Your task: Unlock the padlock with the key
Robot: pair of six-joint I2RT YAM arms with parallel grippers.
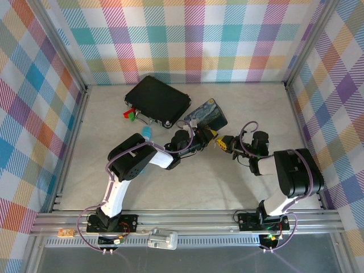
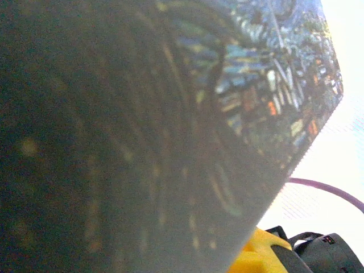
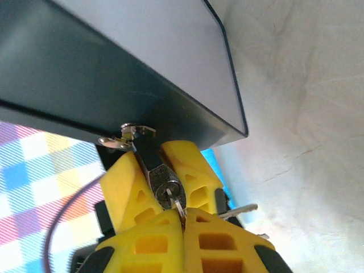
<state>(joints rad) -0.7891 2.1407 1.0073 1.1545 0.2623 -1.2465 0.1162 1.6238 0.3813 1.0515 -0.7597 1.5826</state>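
1. Right gripper (image 3: 182, 215): yellow fingertips pressed together on the key (image 3: 176, 202). The blade runs straight ahead from the tips.
2. Key: its nose sits in the keyhole directly ahead of my tips. A spare key (image 3: 239, 211) sticks out just to the right of them.
3. Padlock (image 3: 165, 185): touching the key and facing my tips, with its body clamped between the yellow fingers of the left gripper (image 3: 153, 162).
4. Hasp (image 3: 122, 140): beyond the padlock, with the shackle threaded through it. I read the shackle as closed.
5. Painted tin (image 3: 170, 57): above and beyond the hasp.
6. Step in hand: as I judge it, the key is inserted.
7. Next move: open the right gripper, let go of the key and back away. The left gripper must hold the body rigid while the right one lets go.
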